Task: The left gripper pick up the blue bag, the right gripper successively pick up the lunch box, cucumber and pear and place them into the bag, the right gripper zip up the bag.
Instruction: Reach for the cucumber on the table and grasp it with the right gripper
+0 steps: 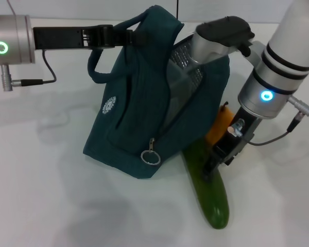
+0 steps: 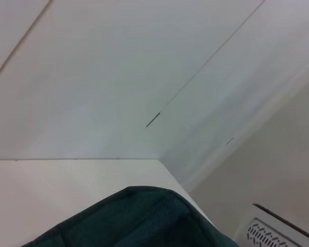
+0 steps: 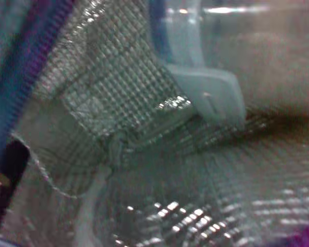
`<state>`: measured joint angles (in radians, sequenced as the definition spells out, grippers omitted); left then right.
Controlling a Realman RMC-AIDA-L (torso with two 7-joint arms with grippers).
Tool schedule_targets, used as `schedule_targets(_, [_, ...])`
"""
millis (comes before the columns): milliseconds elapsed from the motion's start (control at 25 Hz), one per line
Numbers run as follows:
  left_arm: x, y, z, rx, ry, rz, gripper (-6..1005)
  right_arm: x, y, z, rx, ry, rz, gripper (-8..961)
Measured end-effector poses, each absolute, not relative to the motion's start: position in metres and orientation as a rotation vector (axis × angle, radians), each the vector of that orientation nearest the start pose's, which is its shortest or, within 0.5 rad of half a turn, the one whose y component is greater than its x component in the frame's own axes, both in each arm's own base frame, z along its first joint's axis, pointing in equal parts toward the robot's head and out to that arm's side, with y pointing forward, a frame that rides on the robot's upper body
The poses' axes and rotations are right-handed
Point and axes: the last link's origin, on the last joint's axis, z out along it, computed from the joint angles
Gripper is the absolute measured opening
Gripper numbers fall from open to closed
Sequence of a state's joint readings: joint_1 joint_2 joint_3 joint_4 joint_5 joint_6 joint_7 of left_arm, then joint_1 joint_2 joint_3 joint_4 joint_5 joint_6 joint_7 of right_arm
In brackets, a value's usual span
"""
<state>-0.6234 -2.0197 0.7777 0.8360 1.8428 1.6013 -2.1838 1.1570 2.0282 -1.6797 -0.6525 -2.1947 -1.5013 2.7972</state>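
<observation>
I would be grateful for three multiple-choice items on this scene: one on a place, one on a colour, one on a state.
1. Where is the cucumber?
A. In the bag
B. On the table beside the bag
C. In a gripper

2. What colour is the right arm's ring light?
A. Blue
B. Green
C. Red

3. How is the bag?
A. Zipped shut
B. Lying flat
C. Open, held up by a handle

Answers:
1 B: the cucumber lies on the table.
2 A: the ring light glows blue.
3 C: the left gripper holds the bag up, and the right arm reaches for the cucumber.
</observation>
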Motion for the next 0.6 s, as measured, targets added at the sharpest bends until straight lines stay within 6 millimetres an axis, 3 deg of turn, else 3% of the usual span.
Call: schedule_targets(600, [-0.1942, 0.3754, 0.0527, -2.609, -1.299, -0.92, 56, 0.1032, 0.3661, -0.083, -2.768, 1.235, -0.788, 747])
